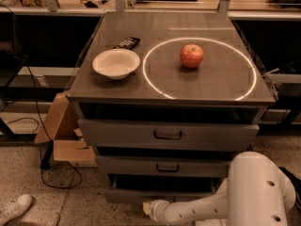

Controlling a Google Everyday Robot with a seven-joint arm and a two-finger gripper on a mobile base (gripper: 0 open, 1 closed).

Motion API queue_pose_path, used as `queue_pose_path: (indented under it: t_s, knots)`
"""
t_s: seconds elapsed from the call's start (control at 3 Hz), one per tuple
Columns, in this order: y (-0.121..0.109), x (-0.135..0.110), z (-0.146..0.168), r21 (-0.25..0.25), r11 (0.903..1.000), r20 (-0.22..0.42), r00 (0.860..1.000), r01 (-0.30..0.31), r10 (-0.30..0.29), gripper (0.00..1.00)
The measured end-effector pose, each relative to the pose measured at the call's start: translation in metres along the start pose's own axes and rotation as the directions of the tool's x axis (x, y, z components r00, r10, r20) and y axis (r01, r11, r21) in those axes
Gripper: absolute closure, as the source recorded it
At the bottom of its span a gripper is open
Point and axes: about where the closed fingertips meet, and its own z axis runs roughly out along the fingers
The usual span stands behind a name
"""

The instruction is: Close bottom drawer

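Note:
The bottom drawer [127, 195] is the lowest of three grey drawers in the metal cabinet. It stands pulled out a little, with a dark gap above its shallow front. My white arm reaches in from the lower right along the floor. The gripper [146, 207] is at the arm's left end, right against the middle of the bottom drawer's front. The drawer's handle is hidden behind the arm's end. The middle drawer [167, 166] and the top drawer [168, 134] sit above it.
On the cabinet top [221, 91] are a red apple [191, 56] inside a white ring, a white bowl [116, 63] and a small dark object [127, 43]. A cardboard box [63, 135] and a cable lie on the floor at left, and a white shoe [14, 208] at the bottom left.

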Motion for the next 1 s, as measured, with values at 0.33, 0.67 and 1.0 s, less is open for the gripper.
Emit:
queue_pose_path:
  t_s: [0.33, 0.67, 1.0]
  knots:
    - [0.003, -0.045, 0.009, -0.005, 0.9998, 0.066, 0.998, 0.021, -0.021, 1.0]
    - [0.003, -0.045, 0.009, -0.004, 0.9998, 0.066, 0.998, 0.021, -0.021, 1.0]
    - [-0.007, -0.036, 0.029, 0.024, 0.9997, 0.042, 0.999, -0.01, 0.009, 1.0]
